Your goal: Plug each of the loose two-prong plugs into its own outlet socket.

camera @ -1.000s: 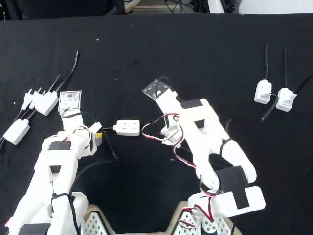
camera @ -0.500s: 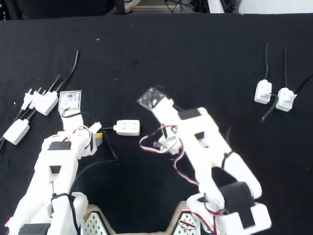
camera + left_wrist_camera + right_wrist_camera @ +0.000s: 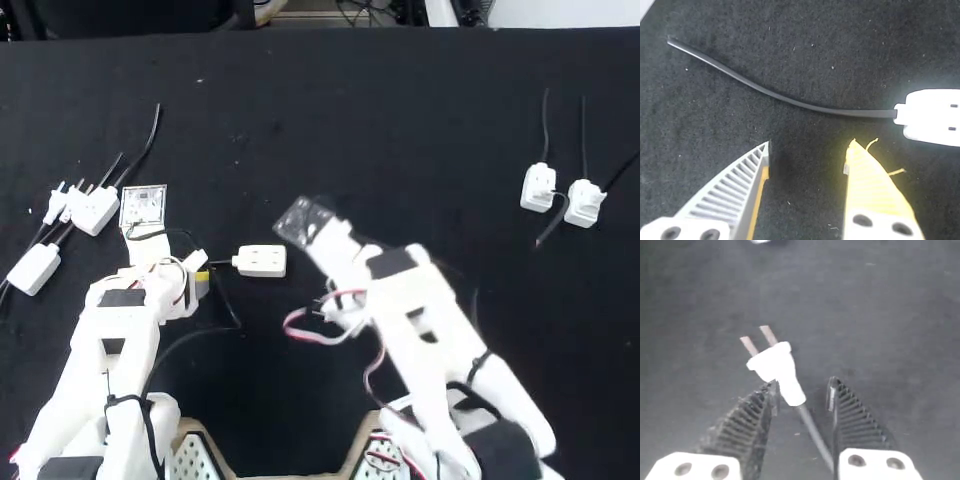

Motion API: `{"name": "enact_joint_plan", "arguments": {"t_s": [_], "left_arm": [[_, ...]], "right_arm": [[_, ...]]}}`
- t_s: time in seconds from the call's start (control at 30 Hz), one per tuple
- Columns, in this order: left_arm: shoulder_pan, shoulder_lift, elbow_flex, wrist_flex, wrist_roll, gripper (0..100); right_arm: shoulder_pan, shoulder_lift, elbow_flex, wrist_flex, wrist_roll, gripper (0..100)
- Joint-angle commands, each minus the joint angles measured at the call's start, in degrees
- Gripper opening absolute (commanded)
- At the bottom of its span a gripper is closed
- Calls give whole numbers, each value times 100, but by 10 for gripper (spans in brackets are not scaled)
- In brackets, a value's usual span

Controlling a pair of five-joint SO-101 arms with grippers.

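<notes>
1. Right gripper [image 3: 799,385]: fingers apart, straddling a white two-prong plug [image 3: 776,369]. The plug leans on one finger, with a gap at the other.
2. Left gripper [image 3: 807,145]: fingers apart over the black table [image 3: 715,115], near the white outlet socket [image 3: 930,117] and its black cable [image 3: 780,97].
3. From above, the outlet socket lies between both arms.

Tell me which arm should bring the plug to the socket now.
Right. The white plug sits at the right claw, prongs pointing ahead; the left claw holds nothing, beside the socket.
</notes>
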Motion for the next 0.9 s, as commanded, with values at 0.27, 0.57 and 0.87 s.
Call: {"name": "enact_joint_plan", "arguments": {"t_s": [0.27, 0.57, 0.87], "left_arm": [[-57, -53, -57, -88, 62, 242], [-57, -53, -57, -88, 62, 242], [-57, -53, -57, -88, 62, 242]], "right_arm": [[-642, -541, 1024, -914, 949, 148], [-35, -549, 1015, -1767, 1064, 148], [510, -593, 936, -1697, 1266, 148]]}}
